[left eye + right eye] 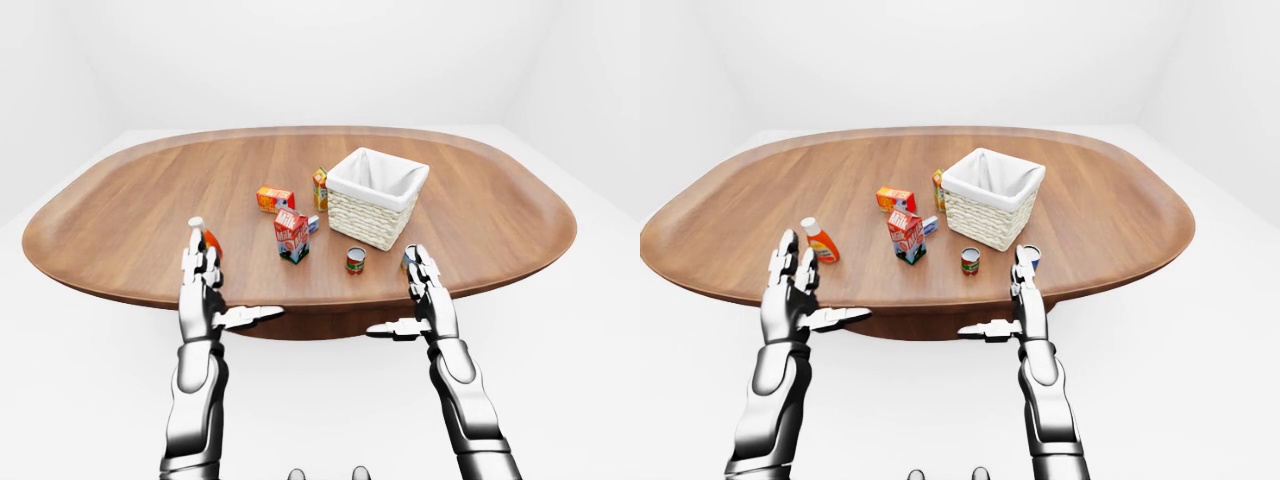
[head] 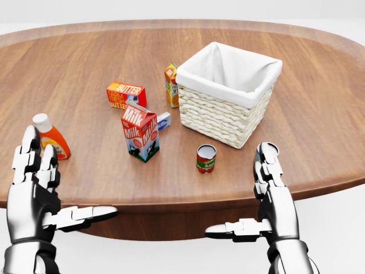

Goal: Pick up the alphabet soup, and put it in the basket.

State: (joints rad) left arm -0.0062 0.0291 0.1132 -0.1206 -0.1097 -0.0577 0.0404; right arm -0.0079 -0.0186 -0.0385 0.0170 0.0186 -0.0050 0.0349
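The small red-and-green tomato sauce can (image 2: 206,158) stands upright on the oval brown wooden tabletop (image 2: 85,68), near its lower edge in the head view and just below the white-lined woven wicker basket (image 2: 228,94), apart from it. The left hand (image 2: 34,191) and right hand (image 2: 272,191) hover over that edge, fingers spread, holding nothing. A red-and-white milk carton (image 2: 140,132) stands left of the can.

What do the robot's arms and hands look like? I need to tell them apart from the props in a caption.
Both arms are plain white with black at the joints. The left hand and right hand are blocky and segmented, each with five jointed white fingers, one jutting sideways like a thumb. No cables, markings or sleeves are visible.
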